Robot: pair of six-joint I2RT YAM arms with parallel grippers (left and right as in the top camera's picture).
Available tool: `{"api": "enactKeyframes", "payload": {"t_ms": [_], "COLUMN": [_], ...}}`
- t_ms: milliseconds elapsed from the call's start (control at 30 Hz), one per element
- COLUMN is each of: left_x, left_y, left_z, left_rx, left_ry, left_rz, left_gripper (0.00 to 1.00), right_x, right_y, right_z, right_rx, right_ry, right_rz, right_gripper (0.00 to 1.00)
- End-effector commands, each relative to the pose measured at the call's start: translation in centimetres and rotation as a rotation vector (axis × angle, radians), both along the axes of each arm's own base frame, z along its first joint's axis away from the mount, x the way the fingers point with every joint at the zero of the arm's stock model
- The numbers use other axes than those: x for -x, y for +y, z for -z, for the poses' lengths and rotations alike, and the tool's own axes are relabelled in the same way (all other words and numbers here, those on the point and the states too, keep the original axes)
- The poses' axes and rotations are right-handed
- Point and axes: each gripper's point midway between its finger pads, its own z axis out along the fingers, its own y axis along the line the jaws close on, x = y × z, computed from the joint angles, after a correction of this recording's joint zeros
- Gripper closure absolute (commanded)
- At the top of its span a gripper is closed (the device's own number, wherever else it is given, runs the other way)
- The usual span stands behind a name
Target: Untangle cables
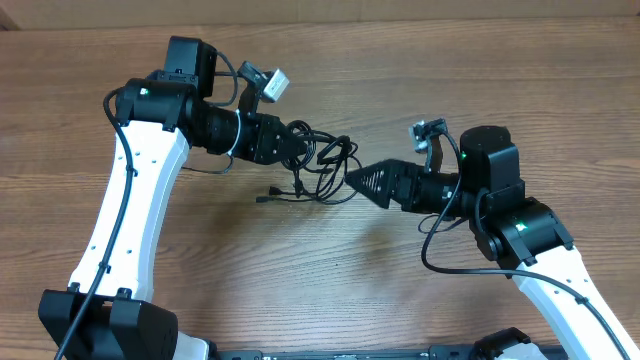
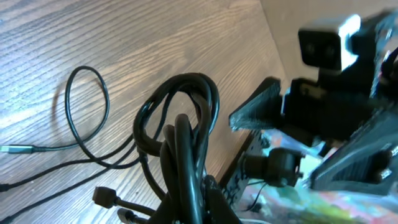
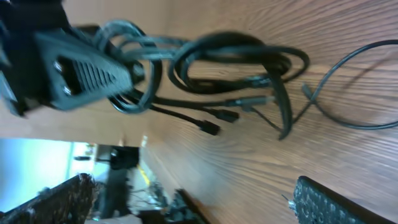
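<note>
The cables (image 1: 326, 164) are a bunch of thin black cords above the table's middle, with plug ends trailing left (image 1: 266, 195). My left gripper (image 1: 300, 143) is shut on the bunch's left side. In the left wrist view the jaws (image 2: 200, 202) clamp thick loops of the cables (image 2: 180, 106) that rise above them, and one thin loop (image 2: 87, 112) hangs above the wood. My right gripper (image 1: 358, 180) is open and empty just right of the bunch. The right wrist view (image 3: 199, 196) shows the cables (image 3: 236, 62) ahead of it, apart from its fingers.
The wooden table (image 1: 330, 290) is bare beneath the cords. A thin cord loop (image 3: 351, 93) trails away from the bunch. Both arms' white links and their own thicker black wires (image 1: 120, 210) stand at the left and right front.
</note>
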Motion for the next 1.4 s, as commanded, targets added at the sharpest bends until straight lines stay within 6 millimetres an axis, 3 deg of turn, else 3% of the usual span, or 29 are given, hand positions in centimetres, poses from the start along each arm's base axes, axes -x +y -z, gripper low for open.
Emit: {"api": "enactKeyframes", "payload": {"t_ms": [0,200,367,467,633,767,967,1267,1367], "left_x": [0.4,1.3,2.0,2.3,2.4,3.1,3.8,2.9,2.6], "left_y": [-0.1,-1.9,-3.7,-4.3,-4.4,-5.2,-6.0,-6.5,-6.6], "left_z": [-1.2,-1.3,-1.5,-1.5,-1.6,-2.6,-2.7,-3.0,-3.2], "left_rx": [-0.001,0.011,0.018,0.021,0.030,0.100,0.101,0.109,0.114], "left_ry": [-0.101,-0.117,-0.142,-0.138,-0.101,-0.088,-0.091,-0.109,-0.110], "left_rz": [0.057,0.116,0.170,0.183,0.164,0.193,0.222,0.199,0.187], "left_gripper": [0.96,0.96,0.96,0.96,0.96,0.96,0.96,0.96,0.96], "right_x": [0.2,0.0,-0.6,-1.9,-3.4,-4.3,-4.6,-3.7,-3.5], "right_y": [0.3,0.3,0.3,-0.7,-2.3,-3.0,-2.9,-1.3,-1.4], "right_z": [-1.2,-1.4,-1.8,-0.7,0.5,0.6,1.4,3.7,4.4], "right_rx": [-0.086,-0.147,-0.162,-0.111,-0.048,-0.019,0.018,0.028,0.046], "right_ry": [0.112,0.243,0.238,0.218,0.206,0.165,0.142,0.232,0.253], "right_rz": [0.043,0.114,0.136,0.230,0.358,0.408,0.384,0.268,0.260], "right_gripper": [0.02,0.13,0.21,0.23,0.52,0.59,0.64,0.89,0.91]}}
